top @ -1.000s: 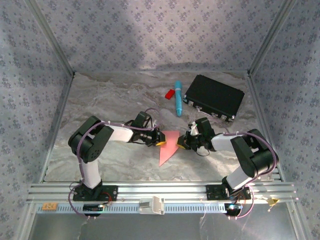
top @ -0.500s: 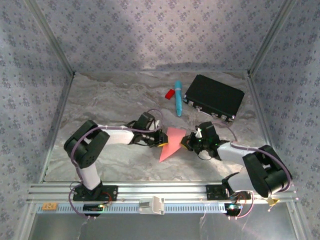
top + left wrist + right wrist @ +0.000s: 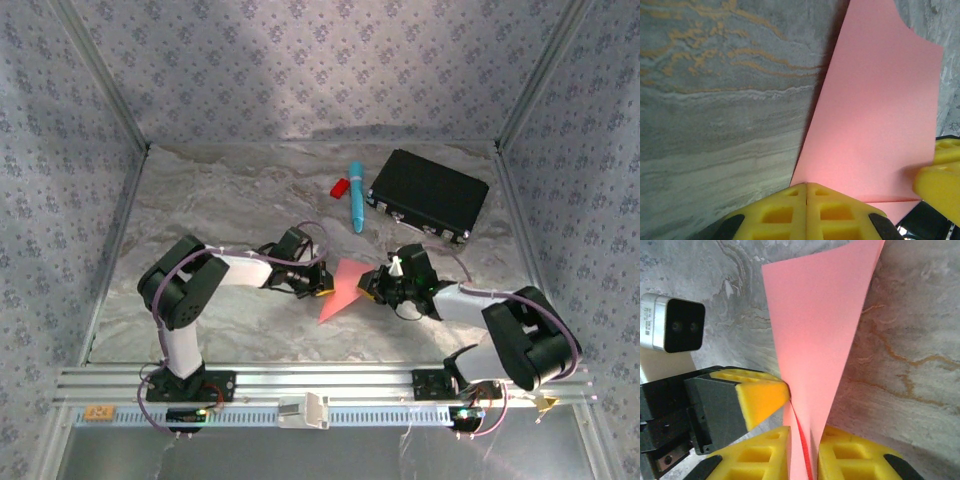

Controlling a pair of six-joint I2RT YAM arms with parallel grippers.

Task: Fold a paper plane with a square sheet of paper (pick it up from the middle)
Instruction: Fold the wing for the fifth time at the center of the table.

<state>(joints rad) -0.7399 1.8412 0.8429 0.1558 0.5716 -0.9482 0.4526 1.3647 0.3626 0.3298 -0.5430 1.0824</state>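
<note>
Near the centre of the top view, a thin pink-red paper sheet (image 3: 340,290), already creased into a wedge tapering to the lower left, is held partly raised off the grey marbled table (image 3: 220,200) between the two grippers. The left gripper (image 3: 806,192) is seen pressed together, having been closed over the last second. Its tips are set against the sheet's lower edge, but whether a layer is caught cannot be told. The doubled sheet is between the opening fingers of the right gripper (image 3: 804,452) at the bottom of its wrist view, and that arm has been raised a little and stretched out. A crease is judged to be in the making; no narrow dart is formed yet.
</note>
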